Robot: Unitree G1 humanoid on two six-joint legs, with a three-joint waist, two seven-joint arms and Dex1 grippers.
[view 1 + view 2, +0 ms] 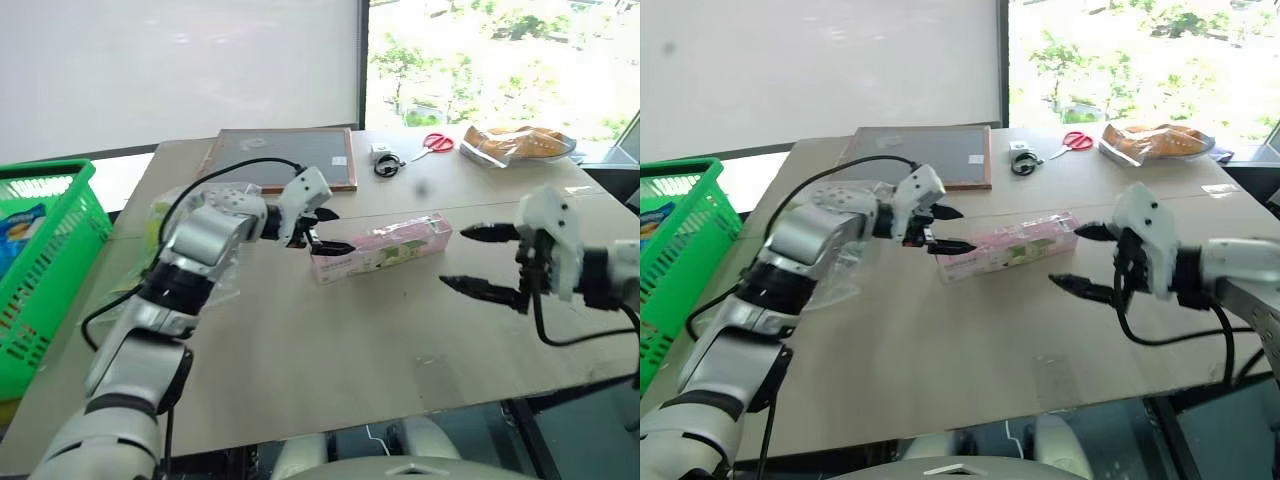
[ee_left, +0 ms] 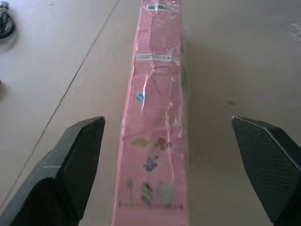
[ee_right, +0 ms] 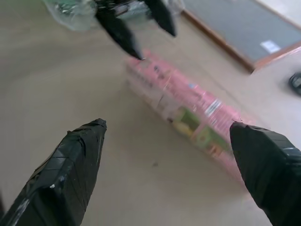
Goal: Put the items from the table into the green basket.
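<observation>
Box (image 1: 380, 247), long, flat and pink, lies mid-table (image 1: 330, 380), well apart from the green basket (image 1: 45, 270) at your far left. Your left gripper (image 1: 322, 232) straddles its near end with fingers wide, aligned lengthwise for a narrow-side pinch. Your right gripper (image 1: 490, 262) hangs beside the other end, fingers wide, holding nothing.

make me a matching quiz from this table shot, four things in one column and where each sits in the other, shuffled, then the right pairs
Things:
1. pink box
2. green basket
3. red scissors
4. framed dark board

Places:
A. off the table's left edge
B. far side of the table, left of the scissors
C. mid-table, one end at the open left claw
D. far side, beside the bag of bread

Pairs: 1-C, 2-A, 3-D, 4-B
</observation>
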